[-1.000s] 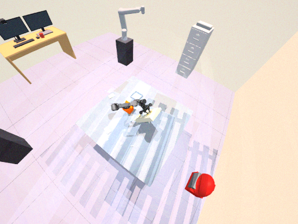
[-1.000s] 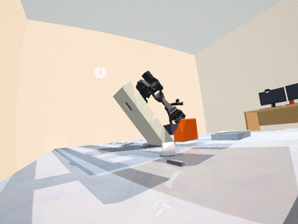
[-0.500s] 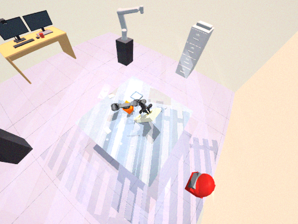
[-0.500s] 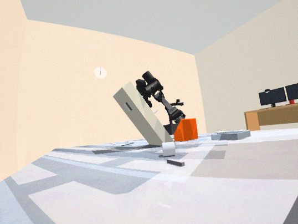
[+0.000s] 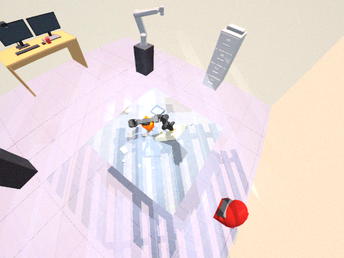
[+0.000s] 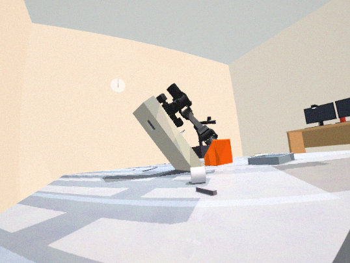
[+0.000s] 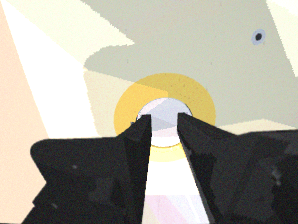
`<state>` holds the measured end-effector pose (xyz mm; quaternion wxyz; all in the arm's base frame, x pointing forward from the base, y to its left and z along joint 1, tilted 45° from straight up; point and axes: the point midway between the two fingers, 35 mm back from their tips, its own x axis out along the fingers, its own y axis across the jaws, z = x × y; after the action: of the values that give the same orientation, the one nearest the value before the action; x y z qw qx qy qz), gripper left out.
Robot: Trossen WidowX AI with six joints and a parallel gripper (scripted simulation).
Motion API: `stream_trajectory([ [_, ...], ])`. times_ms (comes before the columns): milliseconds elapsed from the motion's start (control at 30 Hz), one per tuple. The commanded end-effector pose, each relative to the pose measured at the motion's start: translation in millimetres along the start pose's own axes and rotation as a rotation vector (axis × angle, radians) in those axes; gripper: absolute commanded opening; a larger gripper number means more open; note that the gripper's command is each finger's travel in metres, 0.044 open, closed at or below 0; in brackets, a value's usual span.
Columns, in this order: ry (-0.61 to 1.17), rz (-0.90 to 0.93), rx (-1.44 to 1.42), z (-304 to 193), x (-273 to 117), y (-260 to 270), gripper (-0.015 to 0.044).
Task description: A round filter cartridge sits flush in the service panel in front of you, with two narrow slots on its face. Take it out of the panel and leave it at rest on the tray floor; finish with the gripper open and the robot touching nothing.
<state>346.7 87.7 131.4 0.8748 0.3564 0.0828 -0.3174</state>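
Cartridge [image 7: 165, 107], pale and round (ringed in flat yellow), has the pincer's open fingers pointed at it.

On the pale tabletop [image 5: 160, 179] [image 6: 130, 211], striped with shadow, we see a tilted cream service panel [image 5: 166, 136] [image 6: 162, 140] and an orange block [image 5: 149, 127] [image 6: 221, 152] near it. We find also a shallow grey tray [image 5: 153, 112] [image 6: 263, 161], a white cylinder [image 6: 198, 175] and a dark bar [image 6: 206, 191].

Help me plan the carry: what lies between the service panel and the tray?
An orange block, in the exterior view; in the top view, the black arm crosses that stretch, the block to one side.
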Motion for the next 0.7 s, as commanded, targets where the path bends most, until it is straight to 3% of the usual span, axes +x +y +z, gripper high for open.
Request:
stream_trajectory([
  [0, 0.013, -0.007, 0.155, -0.9, 6.4, -0.1, 0.0000],
  [267, 0.015, -0.009, 0.038, -1.8, 4.4, 0.0, 0.0000],
  [667, 0.024, -0.022, 0.035, -5.7, -47.6, 0.0, 0.0000],
])
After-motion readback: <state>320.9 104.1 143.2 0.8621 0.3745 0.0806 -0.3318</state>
